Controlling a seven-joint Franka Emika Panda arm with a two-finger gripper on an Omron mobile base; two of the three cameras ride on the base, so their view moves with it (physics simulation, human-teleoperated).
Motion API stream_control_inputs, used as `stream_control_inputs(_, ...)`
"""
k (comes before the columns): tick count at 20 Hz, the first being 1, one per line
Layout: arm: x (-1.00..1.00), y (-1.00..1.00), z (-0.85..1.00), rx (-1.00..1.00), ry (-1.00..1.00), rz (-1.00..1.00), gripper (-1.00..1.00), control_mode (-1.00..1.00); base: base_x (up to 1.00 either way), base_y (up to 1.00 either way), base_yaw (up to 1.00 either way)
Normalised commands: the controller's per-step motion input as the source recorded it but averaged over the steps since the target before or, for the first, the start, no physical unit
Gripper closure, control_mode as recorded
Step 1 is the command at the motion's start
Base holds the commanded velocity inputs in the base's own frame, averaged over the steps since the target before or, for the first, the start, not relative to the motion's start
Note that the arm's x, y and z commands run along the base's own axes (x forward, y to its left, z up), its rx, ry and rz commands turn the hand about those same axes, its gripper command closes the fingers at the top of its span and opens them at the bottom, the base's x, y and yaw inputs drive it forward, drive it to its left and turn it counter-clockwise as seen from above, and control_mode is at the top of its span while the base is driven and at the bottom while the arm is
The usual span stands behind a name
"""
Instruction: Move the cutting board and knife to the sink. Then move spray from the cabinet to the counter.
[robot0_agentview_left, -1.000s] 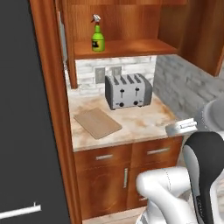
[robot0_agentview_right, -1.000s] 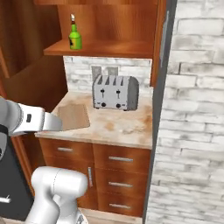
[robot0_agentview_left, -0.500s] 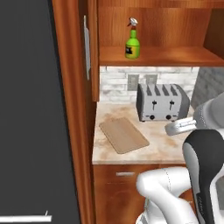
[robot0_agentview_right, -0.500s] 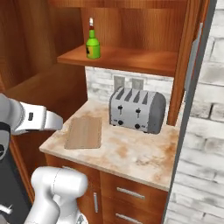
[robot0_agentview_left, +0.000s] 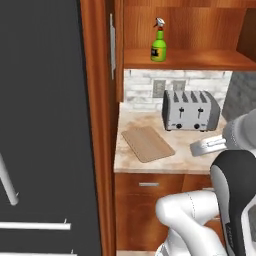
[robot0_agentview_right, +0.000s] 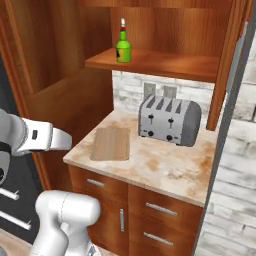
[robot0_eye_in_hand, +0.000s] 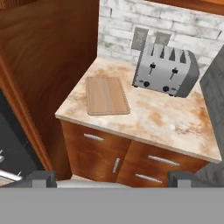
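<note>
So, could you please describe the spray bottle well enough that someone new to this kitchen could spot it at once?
Start at the open reddish-brown wall cabinet above the beige counter and its silver toaster. On the cabinet's wooden shelf stands the spray bottle, upright, above the toaster and somewhat to its left. It is small and bright green, with a dark label and a pale trigger head.
</note>
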Motion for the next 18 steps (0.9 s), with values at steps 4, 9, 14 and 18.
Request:
stream_control_inputs(4,0.00,0.00,0.00,0.00,0.00,0.00,-1.00,1.00,0.08,-0.02,0.31)
stream_control_inputs(9,0.00,0.00,0.00,0.00,0.00,0.00,-1.00,1.00,-0.10,-0.42,0.42)
stream_control_inputs(14,0.00,0.00,0.00,0.00,0.00,0.00,-1.00,1.00,-0.01,-0.76,0.33)
stream_control_inputs(18,0.00,0.00,0.00,0.00,0.00,0.00,-1.00,1.00,0.15,-0.82,0.16)
